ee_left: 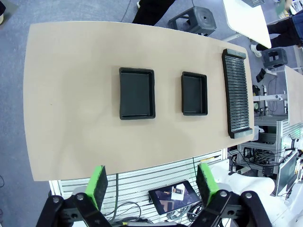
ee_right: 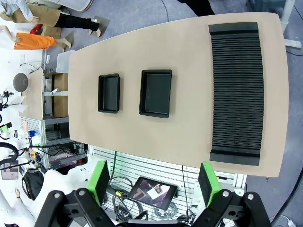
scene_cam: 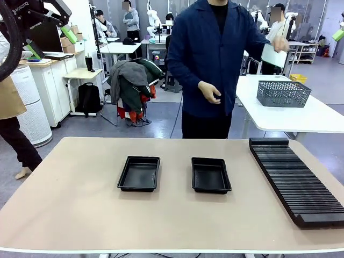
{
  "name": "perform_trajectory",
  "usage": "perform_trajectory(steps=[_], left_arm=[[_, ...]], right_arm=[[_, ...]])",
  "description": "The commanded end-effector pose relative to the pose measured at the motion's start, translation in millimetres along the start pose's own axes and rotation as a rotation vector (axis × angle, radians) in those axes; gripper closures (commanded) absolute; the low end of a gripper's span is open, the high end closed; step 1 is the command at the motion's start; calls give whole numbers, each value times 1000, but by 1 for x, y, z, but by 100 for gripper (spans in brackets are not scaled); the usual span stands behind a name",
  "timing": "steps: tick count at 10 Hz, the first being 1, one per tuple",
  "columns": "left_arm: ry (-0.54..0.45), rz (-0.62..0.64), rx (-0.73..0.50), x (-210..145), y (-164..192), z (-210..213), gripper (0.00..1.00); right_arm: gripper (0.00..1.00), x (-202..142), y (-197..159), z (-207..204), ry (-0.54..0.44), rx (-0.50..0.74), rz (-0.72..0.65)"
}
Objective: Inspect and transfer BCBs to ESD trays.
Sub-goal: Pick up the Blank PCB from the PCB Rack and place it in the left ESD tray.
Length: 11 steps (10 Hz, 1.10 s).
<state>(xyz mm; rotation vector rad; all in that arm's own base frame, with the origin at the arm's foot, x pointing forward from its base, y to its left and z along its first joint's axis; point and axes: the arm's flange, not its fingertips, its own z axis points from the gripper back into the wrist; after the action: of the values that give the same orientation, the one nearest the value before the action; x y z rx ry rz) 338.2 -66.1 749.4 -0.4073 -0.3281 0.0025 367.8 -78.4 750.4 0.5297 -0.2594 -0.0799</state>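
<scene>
Our pincers gape wide, holding nothing: left gripper (ee_left: 151, 177) and right gripper (ee_right: 153, 171) hang high above the table (scene_cam: 70, 209). The left ESD tray (scene_cam: 138, 188) and right ESD tray (scene_cam: 212, 191) lie side by side mid-table, apart, with the slotted rack (scene_cam: 295, 185) to their right.

Left tray (scene_cam: 139, 173) and right tray (scene_cam: 210, 175) mid-desk (scene_cam: 70, 215), rack (scene_cam: 297, 183) along the right edge.
The trays lie side by side, apart, one either side of centre. The rack lies well right of them, running from the far edge towards the near right corner. A person (scene_cam: 212, 64) stands behind the far edge, beyond the right tray.
</scene>
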Motion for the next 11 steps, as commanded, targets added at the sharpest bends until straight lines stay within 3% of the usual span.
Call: perform_trajectory(steps=[1,11], left_arm=[[1,2,-2,0,1,-1,0],[1,2,-2,0,1,-1,0]], right_arm=[[0,-1,1,1,-2,0,2],[0,-1,1,1,-2,0,2]])
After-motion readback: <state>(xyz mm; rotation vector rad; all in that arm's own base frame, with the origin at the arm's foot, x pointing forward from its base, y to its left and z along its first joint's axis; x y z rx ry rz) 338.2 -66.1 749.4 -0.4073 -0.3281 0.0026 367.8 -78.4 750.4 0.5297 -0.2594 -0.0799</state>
